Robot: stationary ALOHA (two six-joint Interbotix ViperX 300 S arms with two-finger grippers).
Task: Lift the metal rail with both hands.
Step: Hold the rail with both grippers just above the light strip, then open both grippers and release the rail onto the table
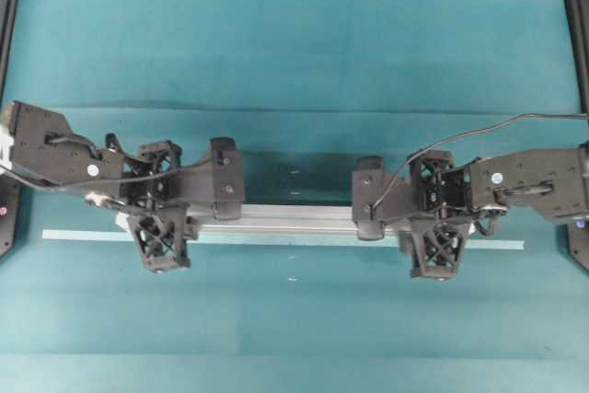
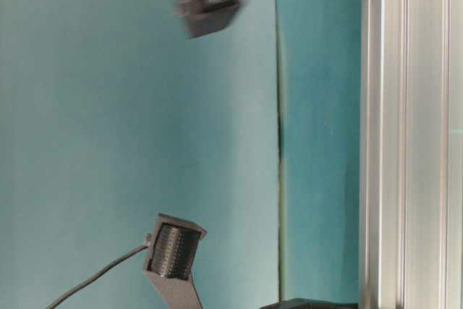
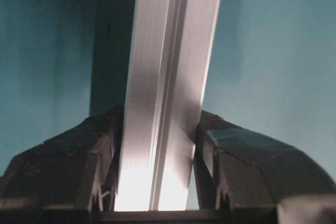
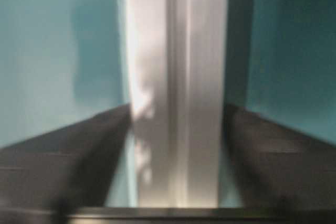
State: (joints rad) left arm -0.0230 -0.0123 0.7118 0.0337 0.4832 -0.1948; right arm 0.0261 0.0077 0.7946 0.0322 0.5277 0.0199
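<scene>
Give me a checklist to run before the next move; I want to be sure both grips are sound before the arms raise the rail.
1. Metal rail lies between the left tool's fingers: ok.
2. Left tool clamped on the rail: ok, though a sliver of gap shows beside one finger.
3. Rail lies between the right tool's fingers: ok.
4. Right tool clamped on the rail: not ok; the table shows on both sides of the rail.
5. Tools spaced well apart along the rail: ok.

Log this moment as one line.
rail: between both tools | left tool: straddles rail | right tool: straddles rail, gaps beside it
</scene>
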